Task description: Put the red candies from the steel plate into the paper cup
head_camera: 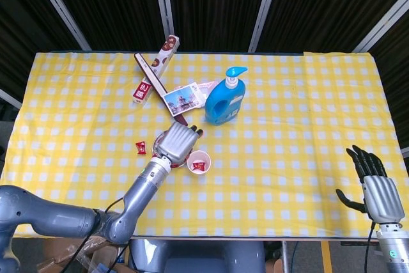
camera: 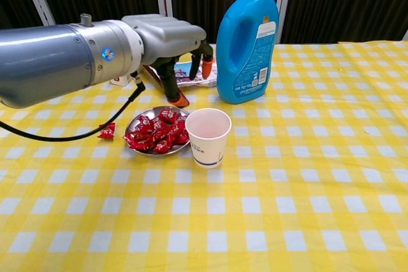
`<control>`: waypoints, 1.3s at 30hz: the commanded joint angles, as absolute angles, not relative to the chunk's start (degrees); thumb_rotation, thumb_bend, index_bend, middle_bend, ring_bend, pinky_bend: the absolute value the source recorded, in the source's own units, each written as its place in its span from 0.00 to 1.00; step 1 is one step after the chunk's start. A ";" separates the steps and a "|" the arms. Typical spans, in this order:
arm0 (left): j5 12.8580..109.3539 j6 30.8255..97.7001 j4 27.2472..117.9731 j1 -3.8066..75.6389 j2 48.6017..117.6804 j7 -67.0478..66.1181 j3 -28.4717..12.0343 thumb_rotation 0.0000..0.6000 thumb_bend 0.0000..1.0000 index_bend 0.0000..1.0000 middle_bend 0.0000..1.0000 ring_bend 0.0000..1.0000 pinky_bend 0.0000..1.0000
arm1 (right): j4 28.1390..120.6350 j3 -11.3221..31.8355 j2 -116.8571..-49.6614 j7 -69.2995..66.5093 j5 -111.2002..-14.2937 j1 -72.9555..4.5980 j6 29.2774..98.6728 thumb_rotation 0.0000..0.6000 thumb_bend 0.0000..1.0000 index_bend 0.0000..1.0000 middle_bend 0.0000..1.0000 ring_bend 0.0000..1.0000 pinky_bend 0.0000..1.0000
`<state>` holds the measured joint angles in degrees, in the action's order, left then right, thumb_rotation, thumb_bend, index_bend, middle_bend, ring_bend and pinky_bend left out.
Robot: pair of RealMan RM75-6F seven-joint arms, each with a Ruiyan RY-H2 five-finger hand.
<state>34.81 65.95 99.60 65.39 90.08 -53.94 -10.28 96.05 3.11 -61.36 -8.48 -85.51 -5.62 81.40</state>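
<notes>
A steel plate point(camera: 139, 118) piled with red wrapped candies point(camera: 159, 133) sits left of the white paper cup point(camera: 208, 136). In the head view, one red candy point(head_camera: 199, 167) lies inside the cup point(head_camera: 199, 160). My left hand point(camera: 167, 37) hovers above the plate's far side with its fingers point(camera: 173, 87) apart, nearly level and holding nothing; in the head view this hand point(head_camera: 176, 142) hides most of the plate. One stray candy point(camera: 107, 130) lies on the cloth left of the plate. My right hand point(head_camera: 374, 187) is open at the table's front right corner.
A blue pump bottle point(camera: 247, 39) stands right behind the cup. Flat boxes point(head_camera: 155, 68), a dark stick and a picture card point(head_camera: 183, 98) lie behind the plate. A yellow checked cloth point(camera: 306, 176) covers the table.
</notes>
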 commanded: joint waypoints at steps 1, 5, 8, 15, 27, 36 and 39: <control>31.90 65.74 99.49 64.03 88.05 -54.09 -8.96 1.00 0.20 0.28 0.30 0.84 0.90 | 96.09 3.09 -61.39 -8.41 -85.66 -5.65 81.43 1.00 0.34 0.00 0.00 0.00 0.00; 28.98 64.34 98.09 63.42 87.41 -54.39 -7.67 1.00 0.17 0.23 0.26 0.84 0.90 | 96.17 3.02 -61.48 -8.21 -85.70 -5.68 81.34 1.00 0.34 0.00 0.00 0.00 0.00; 27.28 62.89 96.27 63.33 88.08 -54.46 -6.86 1.00 0.17 0.22 0.25 0.84 0.90 | 96.20 3.04 -61.51 -8.06 -85.65 -5.72 81.28 1.00 0.34 0.00 0.00 0.00 0.00; 25.35 60.26 91.64 63.70 91.31 -55.00 -5.34 1.00 0.17 0.22 0.27 0.84 0.90 | 96.22 3.10 -61.46 -8.13 -85.34 -5.74 81.10 1.00 0.34 0.00 0.00 0.00 0.00; 24.64 59.26 87.51 63.88 94.61 -55.26 -4.63 1.00 0.17 0.23 0.27 0.84 0.90 | 96.32 3.01 -61.33 -8.40 -85.40 -5.79 80.91 1.00 0.34 0.00 0.00 0.00 0.00; 23.74 58.06 83.40 64.86 97.64 -55.81 -5.69 1.00 0.17 0.26 0.28 0.84 0.90 | 96.41 2.97 -61.24 -8.68 -85.33 -5.85 80.71 1.00 0.34 0.00 0.00 0.00 0.00; 23.73 57.81 82.71 65.12 98.38 -56.14 -5.79 1.00 0.18 0.29 0.31 0.84 0.90 | 96.44 2.96 -61.19 -8.81 -85.33 -5.89 80.61 1.00 0.34 0.00 0.00 0.00 0.00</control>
<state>23.75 57.90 82.81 65.04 98.25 -56.04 -5.75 96.44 2.96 -61.19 -8.81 -85.33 -5.88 80.62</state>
